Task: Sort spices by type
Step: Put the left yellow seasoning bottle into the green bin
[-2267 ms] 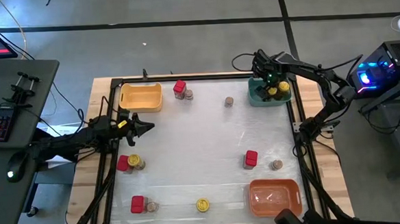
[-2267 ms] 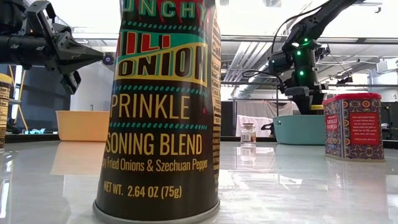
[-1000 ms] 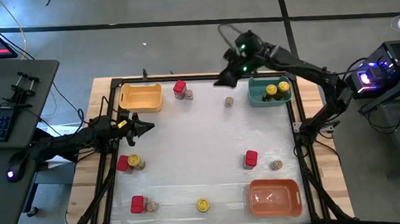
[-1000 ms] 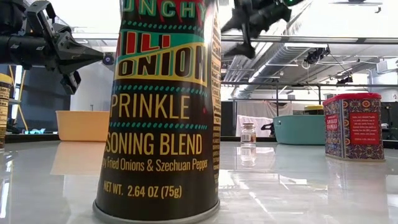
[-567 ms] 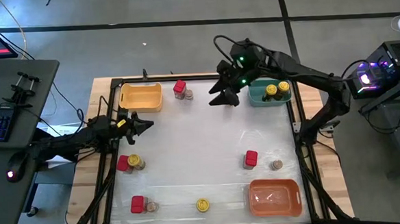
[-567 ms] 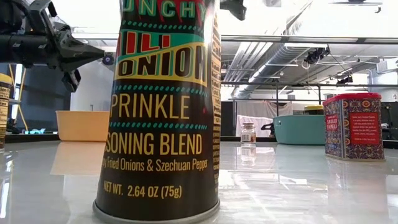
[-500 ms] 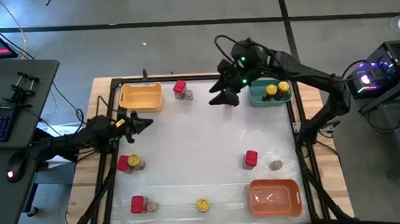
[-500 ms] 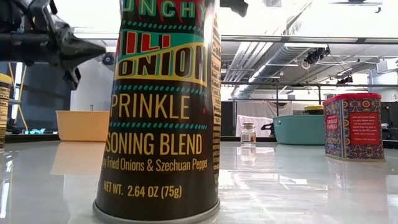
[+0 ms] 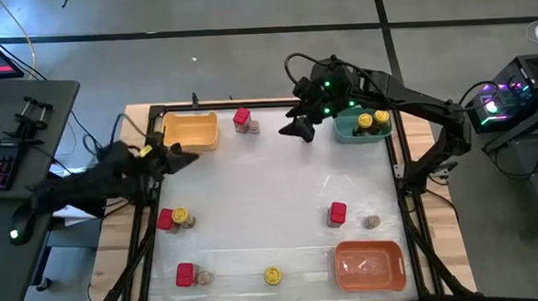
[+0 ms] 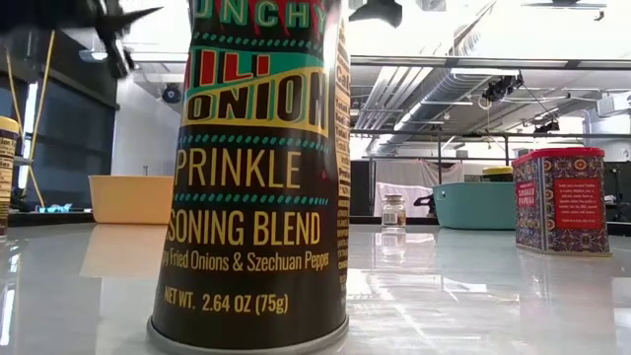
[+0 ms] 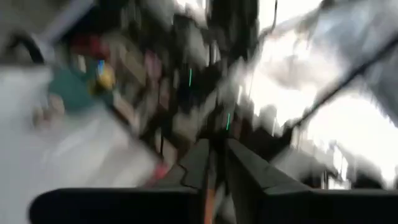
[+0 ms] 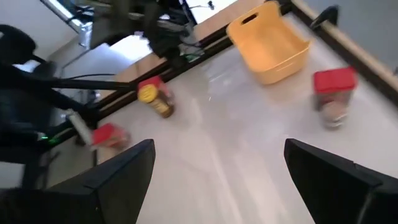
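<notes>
Now right gripper (image 9: 297, 131) off teal tray (image 9: 349, 131), two yellow-lidded jars (image 9: 372, 120) left inside; jaws wide apart, empty, over small grey-brown jar's spot. Left gripper (image 9: 182, 156) swinging toward yellow tray (image 9: 191, 132); jaws: cannot tell.

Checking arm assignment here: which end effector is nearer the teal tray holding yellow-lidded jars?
Right. The right end effector hovers just beside the teal tray, on its inner side. The left end effector is across the table, beside the yellow tray.
</notes>
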Tool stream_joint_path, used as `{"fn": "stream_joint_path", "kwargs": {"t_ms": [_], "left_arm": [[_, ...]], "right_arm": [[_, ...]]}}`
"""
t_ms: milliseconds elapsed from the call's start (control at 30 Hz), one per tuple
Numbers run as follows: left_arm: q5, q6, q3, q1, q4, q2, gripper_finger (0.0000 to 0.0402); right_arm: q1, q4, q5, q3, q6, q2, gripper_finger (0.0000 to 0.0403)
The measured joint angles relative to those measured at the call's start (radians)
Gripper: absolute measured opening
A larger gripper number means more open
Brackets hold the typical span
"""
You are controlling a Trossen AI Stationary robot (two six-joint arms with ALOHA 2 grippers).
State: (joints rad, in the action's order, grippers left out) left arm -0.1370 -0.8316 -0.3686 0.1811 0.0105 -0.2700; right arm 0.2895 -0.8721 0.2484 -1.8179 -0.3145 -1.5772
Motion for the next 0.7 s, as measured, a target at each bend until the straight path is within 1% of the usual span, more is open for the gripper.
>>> {"fn": "stream_joint_path", "kwargs": {"t_ms": [67,167,267,333,433,500,633,700], "left_arm": [[-0.124,0.075,-0.176,-0.006,-0.204,-0.112,0.0077],[-0.252,0.211,-0.429,-0.038,-0.631,-0.293,0.0119],[-0.284,0.311,-0.623,-0.099,-1.032,-0.465,0.0156],[-0.285,0.329,-0.701,-0.15,-1.187,-0.551,0.0177],[-0.28,0.296,-0.743,-0.236,-1.301,-0.632,0.0201],[-0.258,0.249,-0.737,-0.296,-1.31,-0.662,0.0211],[-0.135,0.129,-0.706,-0.453,-1.26,-0.71,0.0216],[-0.078,0.1,-0.697,-0.546,-1.26,-0.745,0.0215]], "right_arm": [[0.015,-0.004,-0.006,0.0,0.021,0.0,0.0353],[0.03,-0.036,-0.006,0.0,0.052,0.0,0.0353],[0.034,-0.08,-0.006,0.001,0.121,0.0,0.0353],[0.033,-0.111,-0.006,0.001,0.173,0.0,0.0353],[0.033,-0.14,-0.013,0.002,0.244,0.0,0.0353],[0.033,-0.146,-0.014,0.002,0.269,0.0,0.0353],[0.033,-0.149,-0.014,0.002,0.319,0.0,0.0353],[0.033,-0.149,-0.014,0.002,0.353,0.0,0.0353]]}}
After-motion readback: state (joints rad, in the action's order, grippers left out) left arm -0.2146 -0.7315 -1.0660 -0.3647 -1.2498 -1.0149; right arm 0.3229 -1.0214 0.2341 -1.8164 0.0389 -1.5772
